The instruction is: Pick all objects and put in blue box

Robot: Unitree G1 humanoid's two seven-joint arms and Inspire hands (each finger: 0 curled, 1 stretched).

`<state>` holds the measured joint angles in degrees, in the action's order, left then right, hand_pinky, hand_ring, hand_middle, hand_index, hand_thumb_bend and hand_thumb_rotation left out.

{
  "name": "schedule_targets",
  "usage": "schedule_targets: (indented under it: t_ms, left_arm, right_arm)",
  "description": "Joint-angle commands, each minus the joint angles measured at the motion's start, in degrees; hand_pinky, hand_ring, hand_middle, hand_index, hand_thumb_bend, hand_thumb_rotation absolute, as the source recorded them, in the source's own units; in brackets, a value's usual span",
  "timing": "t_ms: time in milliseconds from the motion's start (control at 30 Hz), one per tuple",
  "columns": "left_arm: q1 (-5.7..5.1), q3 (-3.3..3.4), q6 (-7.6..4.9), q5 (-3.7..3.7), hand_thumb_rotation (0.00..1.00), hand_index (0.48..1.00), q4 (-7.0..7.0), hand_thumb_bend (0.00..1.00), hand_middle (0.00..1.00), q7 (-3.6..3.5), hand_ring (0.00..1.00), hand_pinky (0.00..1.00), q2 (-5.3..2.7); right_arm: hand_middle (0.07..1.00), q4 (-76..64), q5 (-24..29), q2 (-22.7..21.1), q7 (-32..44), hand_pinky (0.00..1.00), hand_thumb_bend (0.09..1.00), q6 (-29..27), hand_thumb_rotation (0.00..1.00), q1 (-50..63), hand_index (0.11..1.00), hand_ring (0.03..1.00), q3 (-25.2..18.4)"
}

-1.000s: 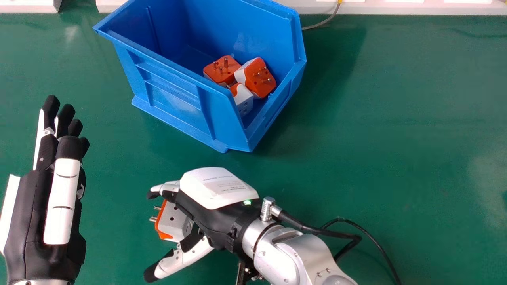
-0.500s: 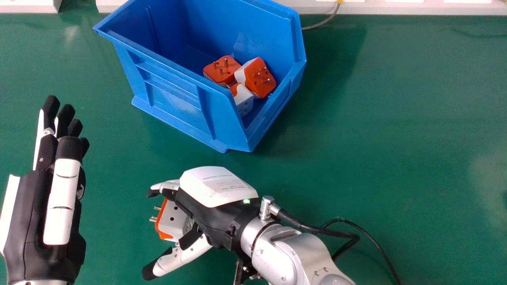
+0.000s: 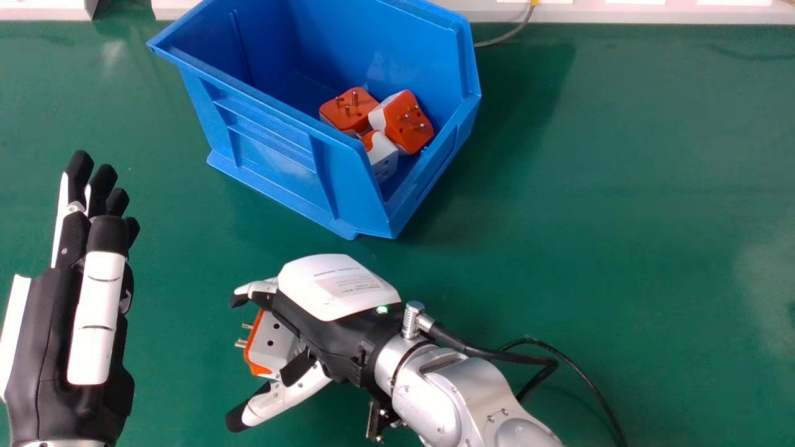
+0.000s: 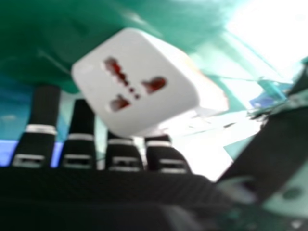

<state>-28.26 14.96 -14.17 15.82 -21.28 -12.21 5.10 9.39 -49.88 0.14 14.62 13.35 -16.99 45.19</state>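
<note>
The right hand (image 3: 329,338) is low over the table (image 3: 590,205), with its back up and its fingers (image 3: 258,290) directed to the robot's left. These fingers are nearly straight, with small gaps between them, and the thumb (image 3: 282,400) stands well apart from them. They are not clamped on anything. The plug (image 3: 273,344) is in the space between the fingers and the thumb, partly under the palm. Its orange side and metal pins face the same way as the fingertips, and the pins come out near the tips. In the right hand view, the white face with the holes is in front of the finger bases and hides part of the fingers. If the plug touches the fingers, I cannot tell.

The box (image 3: 273,167) stands on the table, farther from the robot than the right fingers, apart from them and a little to their right. Inside it, beyond the reach of these fingers, three other plugs (image 3: 407,122) lie close together, two with their pins up.

The left hand (image 3: 46,347) is at the head view's left, its fingers straight and pointing forward, to the left of the box and of the right fingertips.
</note>
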Motion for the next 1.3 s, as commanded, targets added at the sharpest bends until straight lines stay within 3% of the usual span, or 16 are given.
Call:
schedule_targets:
  t_ms: [0,67,133,233,333,567,1033,1267]
  left_arm:
    - [-0.19,0.30,0.22,-0.19,0.97,1.000,-1.99,0.77,1.00,0.42,1.00,1.00,0.30]
    - [-0.15,0.24,0.53,-0.06,0.97,1.000,-2.33,0.77,1.00,0.55,1.00,1.00,0.29]
    - [-0.04,0.28,0.66,-0.42,0.98,1.000,-2.59,0.77,1.00,0.90,1.00,1.00,0.23]
    - [0.11,0.49,1.07,-0.51,0.98,1.000,-2.70,0.75,1.00,1.81,1.00,1.00,-0.15]
    - [0.39,0.70,1.09,-0.11,0.97,1.000,-2.23,0.70,1.00,2.09,1.00,1.00,-0.02]
    - [0.30,0.66,1.82,-0.28,0.95,1.000,-3.02,0.65,1.00,2.87,1.00,1.00,0.14]
    - [-0.56,0.93,3.10,0.62,0.94,1.000,-4.70,0.63,0.99,3.36,1.00,1.00,-0.37]
    - [-0.53,0.95,2.67,0.85,0.93,0.999,-4.38,0.63,0.98,3.02,1.00,1.00,-0.29]
  right_arm:
    - [0.858,0.66,1.04,-0.73,1.80,0.69,0.651,0.71,0.55,0.93,0.831,0.818,-0.01]
    - [0.862,0.37,0.84,-0.95,2.76,0.69,0.649,1.34,0.55,0.79,0.835,0.821,-0.14]
    - [0.868,0.33,0.76,-1.09,2.53,0.70,0.648,1.33,0.56,0.91,0.842,0.827,-0.43]
    - [0.867,0.29,1.05,-1.22,2.19,0.70,0.657,1.26,0.55,1.18,0.843,0.827,-1.09]
    - [0.868,0.08,1.52,-1.27,3.23,0.71,0.662,1.96,0.52,1.19,0.844,0.830,-1.69]
    - [0.876,0.64,1.80,-1.82,2.97,0.70,0.650,2.34,0.46,1.35,0.845,0.831,-2.37]
    - [0.872,4.50,2.50,-1.41,0.07,0.70,0.648,2.98,0.36,0.64,0.800,0.827,-2.79]
    - [0.882,5.87,1.74,-1.34,0.52,0.71,0.646,4.34,0.35,-0.08,0.811,0.835,-2.42]
